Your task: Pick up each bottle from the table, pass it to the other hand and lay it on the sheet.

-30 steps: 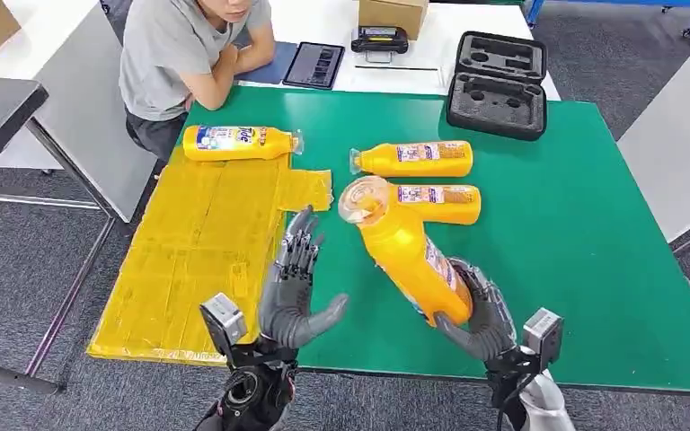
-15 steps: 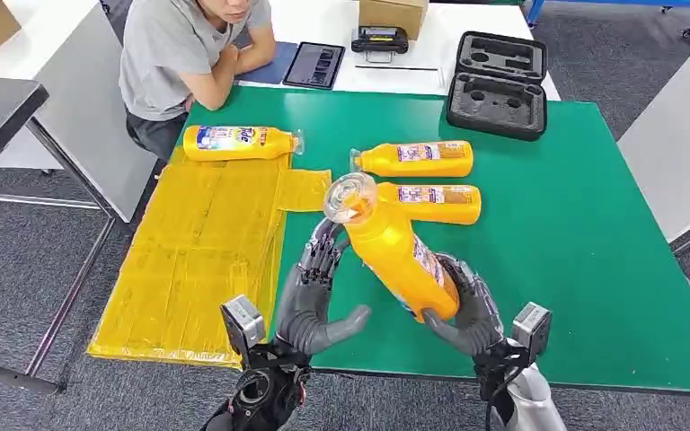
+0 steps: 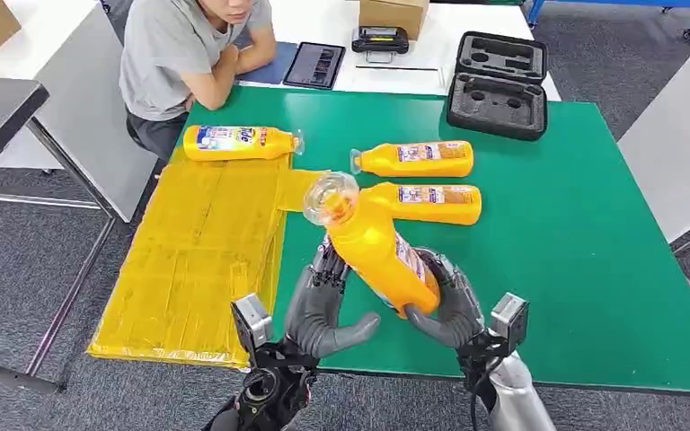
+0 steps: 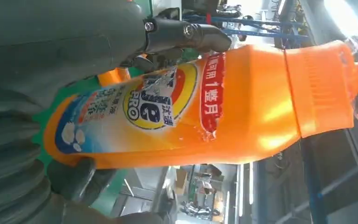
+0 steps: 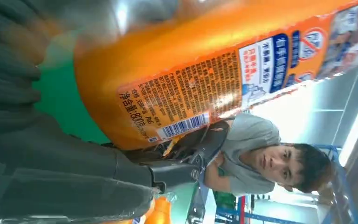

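held bottle (image 5: pixel 177 70) label "800g", "PRO"

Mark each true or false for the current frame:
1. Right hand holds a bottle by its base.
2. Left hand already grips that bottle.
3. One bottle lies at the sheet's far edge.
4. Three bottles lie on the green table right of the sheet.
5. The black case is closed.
1. True: the right hand grips the base of the held bottle.
2. False: the left hand is open beside it.
3. True: a bottle lies at the far edge of the yellow sheet.
4. False: two, the far bottle and the near bottle.
5. False: the black case is open.
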Controlling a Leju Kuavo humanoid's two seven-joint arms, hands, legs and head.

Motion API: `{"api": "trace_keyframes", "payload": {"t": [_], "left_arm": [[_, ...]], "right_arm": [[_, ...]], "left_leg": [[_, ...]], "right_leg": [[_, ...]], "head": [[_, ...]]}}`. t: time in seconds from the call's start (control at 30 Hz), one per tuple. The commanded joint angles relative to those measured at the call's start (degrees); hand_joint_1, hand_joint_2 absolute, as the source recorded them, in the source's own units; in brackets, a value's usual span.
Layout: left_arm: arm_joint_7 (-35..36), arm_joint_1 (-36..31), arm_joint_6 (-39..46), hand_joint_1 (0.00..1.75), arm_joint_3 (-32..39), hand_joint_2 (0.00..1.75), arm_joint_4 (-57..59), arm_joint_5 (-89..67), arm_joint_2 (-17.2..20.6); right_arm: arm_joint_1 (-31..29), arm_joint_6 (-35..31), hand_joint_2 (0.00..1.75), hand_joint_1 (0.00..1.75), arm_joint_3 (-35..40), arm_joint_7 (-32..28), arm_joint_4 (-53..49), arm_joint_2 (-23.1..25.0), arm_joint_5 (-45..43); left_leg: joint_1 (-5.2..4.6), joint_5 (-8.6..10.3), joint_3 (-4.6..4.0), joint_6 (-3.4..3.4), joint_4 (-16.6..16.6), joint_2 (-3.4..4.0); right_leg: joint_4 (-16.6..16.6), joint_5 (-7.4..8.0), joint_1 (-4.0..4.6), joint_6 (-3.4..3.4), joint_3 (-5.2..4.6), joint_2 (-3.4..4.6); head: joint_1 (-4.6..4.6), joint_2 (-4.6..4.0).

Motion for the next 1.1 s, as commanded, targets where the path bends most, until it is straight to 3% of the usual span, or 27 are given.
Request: {"api": "trace_keyframes", "payload": {"t": [0.03, 0.2, 0.3, 1.1], "left_arm": [[0.3, -2.24, 0.92, 0.0, -2.92, 1.75, 2.86, -0.85, -0.45], [0.3, -2.73, 1.96, 0.0, -3.37, 1.75, 2.74, -0.74, -0.47], [0.3, -3.09, 2.18, 0.0, -3.69, 1.75, 2.82, -0.62, -0.52], [0.3, -4.25, 4.71, 0.0, -2.39, 1.75, 5.32, -0.71, -0.78]], "right_arm": [[-4.35, -2.08, 1.75, 1.75, 3.16, -0.15, 6.64, 1.52, 2.97], [-5.55, -1.75, 1.75, 1.75, 3.71, -0.15, 8.61, 2.27, 3.23], [-5.8, -1.57, 1.75, 1.75, 4.23, -0.15, 9.19, 2.21, 3.64], [-1.06, -3.06, 1.75, 1.75, 6.91, -0.15, -0.66, 1.49, 3.81]], "left_leg": [[0.05, -0.1, 0.22, -0.08, -0.01, 0.13], [0.08, -0.22, 0.51, -0.15, -0.01, 0.19], [0.05, -0.1, 0.24, -0.09, -0.01, 0.12], [0.05, -0.11, 0.26, -0.08, -0.02, 0.05]], "right_leg": [[-0.03, -0.05, 0.05, -0.09, 0.18, 0.14], [-0.05, -0.14, 0.09, -0.17, 0.47, 0.2], [-0.03, -0.05, 0.06, -0.1, 0.2, 0.13], [-0.04, -0.09, 0.05, -0.1, 0.23, 0.05]], "head": [[-0.02, 0.0], [-0.02, 0.0], [-0.02, 0.0], [-0.02, 0.0]]}}
